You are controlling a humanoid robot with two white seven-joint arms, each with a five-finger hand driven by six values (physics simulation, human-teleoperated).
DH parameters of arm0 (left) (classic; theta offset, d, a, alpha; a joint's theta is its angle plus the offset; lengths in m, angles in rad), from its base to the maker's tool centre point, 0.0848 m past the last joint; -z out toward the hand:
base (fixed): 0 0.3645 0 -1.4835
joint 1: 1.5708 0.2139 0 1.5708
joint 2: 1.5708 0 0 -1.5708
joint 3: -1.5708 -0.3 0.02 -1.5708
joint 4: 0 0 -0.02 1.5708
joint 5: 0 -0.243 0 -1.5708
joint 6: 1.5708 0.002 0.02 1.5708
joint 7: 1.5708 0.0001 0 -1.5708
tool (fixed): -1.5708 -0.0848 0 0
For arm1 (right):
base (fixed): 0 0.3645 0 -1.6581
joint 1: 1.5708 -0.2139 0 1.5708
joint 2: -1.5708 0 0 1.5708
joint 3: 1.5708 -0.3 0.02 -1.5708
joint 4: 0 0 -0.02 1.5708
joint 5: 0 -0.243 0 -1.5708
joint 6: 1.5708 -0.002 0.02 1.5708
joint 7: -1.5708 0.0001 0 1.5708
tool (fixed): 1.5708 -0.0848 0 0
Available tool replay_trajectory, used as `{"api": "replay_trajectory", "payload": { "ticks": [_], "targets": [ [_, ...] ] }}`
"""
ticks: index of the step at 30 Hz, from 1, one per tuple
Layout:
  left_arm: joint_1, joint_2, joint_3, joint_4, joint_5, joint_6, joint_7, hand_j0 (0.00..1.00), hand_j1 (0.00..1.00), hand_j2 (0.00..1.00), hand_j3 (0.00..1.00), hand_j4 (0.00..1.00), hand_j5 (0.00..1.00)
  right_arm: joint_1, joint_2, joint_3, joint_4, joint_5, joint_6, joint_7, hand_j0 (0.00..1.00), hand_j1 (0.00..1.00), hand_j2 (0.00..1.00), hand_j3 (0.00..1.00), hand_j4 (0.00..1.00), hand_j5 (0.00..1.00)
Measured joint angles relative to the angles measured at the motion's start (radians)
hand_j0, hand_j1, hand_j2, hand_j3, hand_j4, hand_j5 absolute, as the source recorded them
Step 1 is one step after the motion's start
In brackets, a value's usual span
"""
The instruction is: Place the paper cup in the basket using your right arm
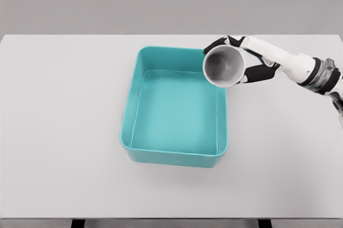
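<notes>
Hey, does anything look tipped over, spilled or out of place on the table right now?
Only the paper cup: the right hand holds it tilted, mouth toward the camera, over the teal basket's far right corner. Nothing spilled.

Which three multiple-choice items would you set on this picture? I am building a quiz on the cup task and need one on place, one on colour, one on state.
1. Where is the paper cup?
A. over the basket's far right corner
B. on the table left of the basket
C. lying on the basket floor

2. What colour is the basket?
A. red
B. teal
C. yellow

3. What is the right hand doing?
A. resting open on the table
B. grasping the cup
C. gripping the basket rim

Answers:
1 A, the cup's open mouth overlaps that corner.
2 B, walls and floor are teal.
3 B, dark fingers wrap the cup's sides.
</notes>
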State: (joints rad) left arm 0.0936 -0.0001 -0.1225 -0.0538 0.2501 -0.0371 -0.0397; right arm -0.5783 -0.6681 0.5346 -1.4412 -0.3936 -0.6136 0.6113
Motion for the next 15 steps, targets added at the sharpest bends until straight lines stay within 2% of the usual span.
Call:
{"api": "replay_trajectory", "payload": {
  "ticks": [3,6,10,13,14,15],
  "targets": [
    [0.000,0.000,0.000,0.000,0.000,0.000,0.000,1.00,1.00,1.00,1.00,1.00,1.00,-0.009,0.034,-0.008,-0.041,0.101,0.000,0.000,0.71,0.71,0.71,0.71,0.71,0.71],
    [0.000,0.000,0.000,0.000,0.000,0.000,0.000,1.00,1.00,1.00,1.00,1.00,1.00,-0.011,0.086,-0.009,-0.057,0.252,0.016,0.000,0.72,0.72,0.72,0.72,0.72,0.72],
    [0.000,0.000,0.000,0.000,0.000,0.000,0.000,1.00,1.00,1.00,1.00,1.00,1.00,-0.014,0.134,0.002,-0.066,0.470,0.062,0.000,0.72,0.72,0.72,0.72,0.72,0.72],
    [0.000,0.000,0.000,0.000,0.000,0.000,0.000,1.00,1.00,1.00,1.00,1.00,1.00,-0.041,0.168,0.053,-0.090,0.657,0.143,0.000,0.73,0.73,0.73,0.73,0.73,0.73],
    [0.000,0.000,0.000,0.000,0.000,0.000,0.000,1.00,1.00,1.00,1.00,1.00,1.00,-0.041,0.177,0.070,-0.096,0.708,0.169,0.000,0.84,0.84,0.84,0.84,0.84,0.84],
    [0.000,0.000,0.000,0.000,0.000,0.000,0.000,1.00,1.00,1.00,1.00,1.00,1.00,-0.041,0.183,0.080,-0.101,0.746,0.187,0.000,1.00,1.00,1.00,1.00,1.00,1.00]
  ]
}}
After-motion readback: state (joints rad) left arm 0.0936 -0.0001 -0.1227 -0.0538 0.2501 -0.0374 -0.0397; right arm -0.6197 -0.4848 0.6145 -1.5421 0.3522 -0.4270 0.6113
